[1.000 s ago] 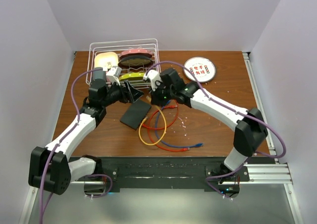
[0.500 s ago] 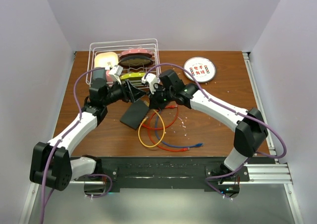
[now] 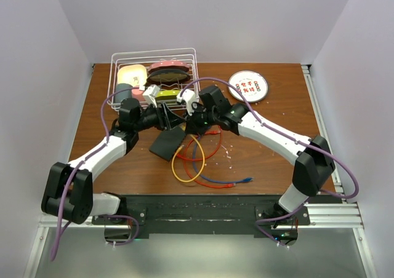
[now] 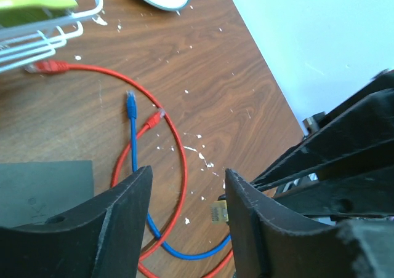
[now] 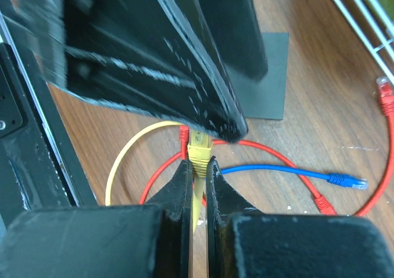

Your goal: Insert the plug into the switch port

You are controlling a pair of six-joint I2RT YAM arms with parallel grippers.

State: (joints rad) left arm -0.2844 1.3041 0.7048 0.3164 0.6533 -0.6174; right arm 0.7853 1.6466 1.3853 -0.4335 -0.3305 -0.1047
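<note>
Looking down from the top view: the switch [image 3: 167, 144] lies flat on the table [image 3: 265, 167], near its middle and a little toward the left edge, just in front of the wire rack [image 3: 154, 50] at the far edge. Both arms meet over the switch's far corner. The left gripper [image 3: 164, 115] hangs over that corner, and the right gripper [image 3: 191, 125] is just beside it.

Left wrist: the jaws are parted, with bare wood, a red cable [image 4: 182, 155], a blue cable [image 4: 131, 130] and the plug's tip showing between them. Nothing is grasped. The switch sits outside the left finger, unheld. We cannot tell which edge carries the ports.

Right wrist: the jaws are clenched on the plug [image 5: 200, 150], whose tip pokes past the fingertips. Its yellow cable [image 5: 111, 172] trails toward the near edge. A left-gripper finger crowds in directly above the plug, touching it or nearly so. The switch lies beyond.

Risks, as we judge them:
- The plug may strike that finger, because the two grippers share the same small space.
- The switch may skid when pushed, because nothing pins it.
- The plug may twist in the pinch if it meets the port off-square.
- The trailing cable may drag or snag on the loose loops.
</note>
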